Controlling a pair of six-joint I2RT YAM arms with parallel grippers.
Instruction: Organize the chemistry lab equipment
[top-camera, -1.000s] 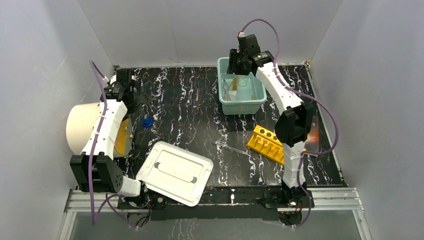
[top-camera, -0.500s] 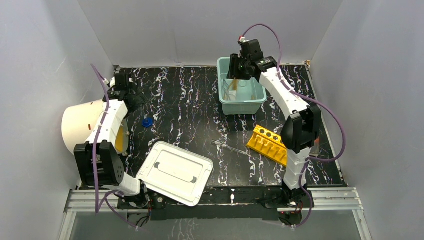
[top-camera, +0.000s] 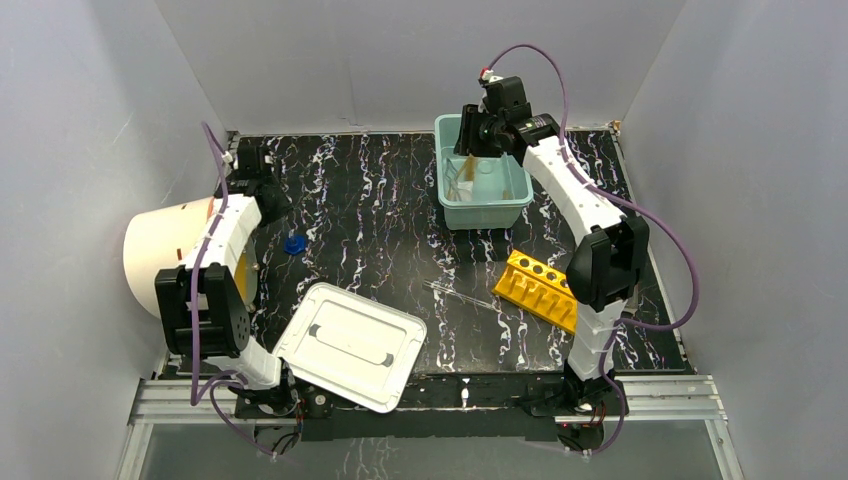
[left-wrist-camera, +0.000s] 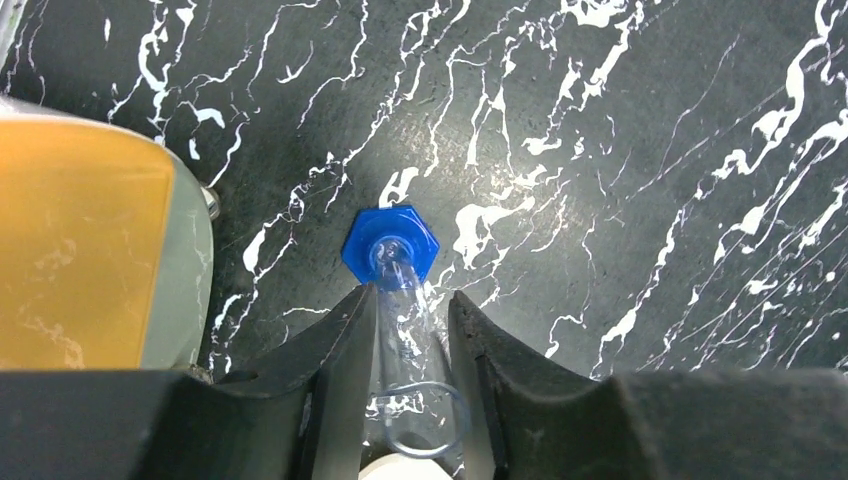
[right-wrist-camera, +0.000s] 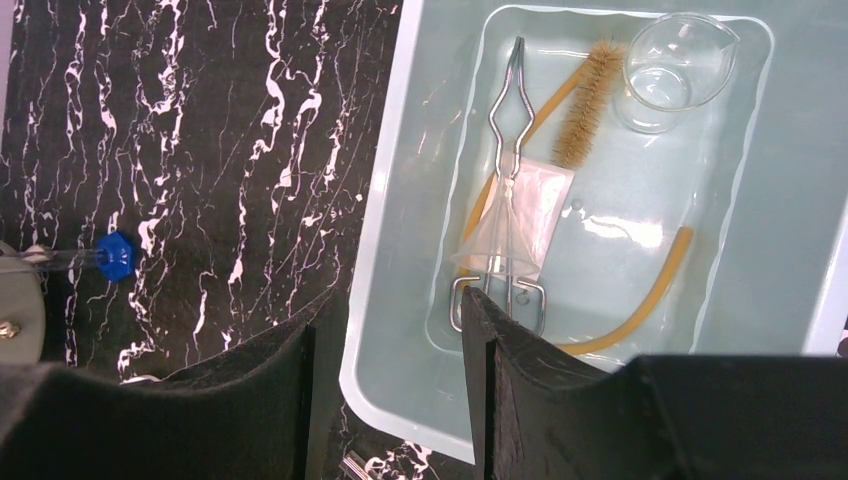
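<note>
In the left wrist view a clear tube (left-wrist-camera: 415, 350) with a blue base stands on the black table, running between my left gripper's (left-wrist-camera: 410, 295) fingers, which stand close against both its sides. From above, that gripper (top-camera: 268, 190) is behind the base (top-camera: 293, 244). My right gripper (right-wrist-camera: 400, 300) hangs open and empty over the left rim of the teal bin (right-wrist-camera: 385, 300). The bin holds metal tongs (right-wrist-camera: 510, 150), a brown brush (right-wrist-camera: 590, 100), a clear beaker (right-wrist-camera: 675, 80), a clear funnel (right-wrist-camera: 497, 240), a small bag (right-wrist-camera: 540, 200) and a tan tube (right-wrist-camera: 640, 300).
A yellow holed rack (top-camera: 540, 288) lies at the right, with a thin glass rod (top-camera: 460, 297) to its left. A white lid (top-camera: 350, 345) rests near the front. The big white drum (top-camera: 165, 255) with its orange face (left-wrist-camera: 80, 250) sits beside my left arm.
My left jaws have narrowed around the clear tube, and the left arm's elbow has swung toward the wall. The right gripper has shifted slightly over the bin.
</note>
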